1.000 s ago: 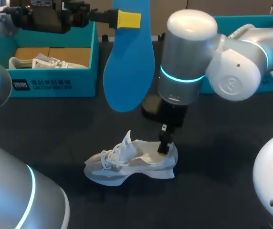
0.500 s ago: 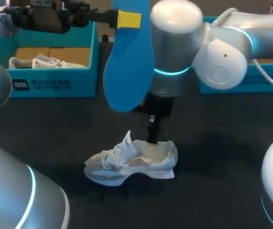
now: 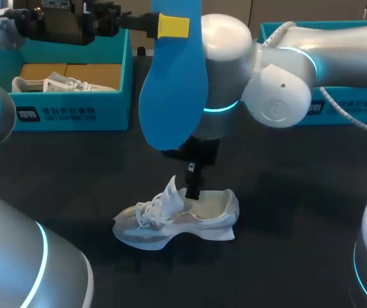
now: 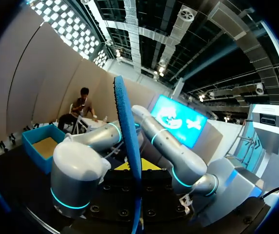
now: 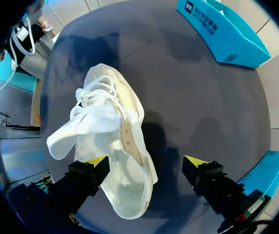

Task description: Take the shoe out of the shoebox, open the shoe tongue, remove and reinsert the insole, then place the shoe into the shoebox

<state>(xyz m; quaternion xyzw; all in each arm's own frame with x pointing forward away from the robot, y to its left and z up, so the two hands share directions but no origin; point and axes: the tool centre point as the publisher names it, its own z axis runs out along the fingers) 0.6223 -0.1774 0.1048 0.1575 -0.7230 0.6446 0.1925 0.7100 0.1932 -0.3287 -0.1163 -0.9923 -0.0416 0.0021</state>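
— Where's the white mesh sneaker (image 3: 177,218)?
— On the dark table (image 3: 299,212), middle front, under the right gripper (image 3: 193,186).
— And the blue foam insole (image 3: 174,90)?
— Above it, in the air; the teal cardboard shoebox (image 3: 74,112) stands back left.

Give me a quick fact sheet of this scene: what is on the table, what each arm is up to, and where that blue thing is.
shoe: white, upright on the dark table, tongue pulled up
insole: blue, out of the shoe, held in the air above it
left gripper: shut on the insole's upper end
right gripper: open, just over the shoe's opening, holding nothing
shoebox: teal, far left of the table, second shoe inside
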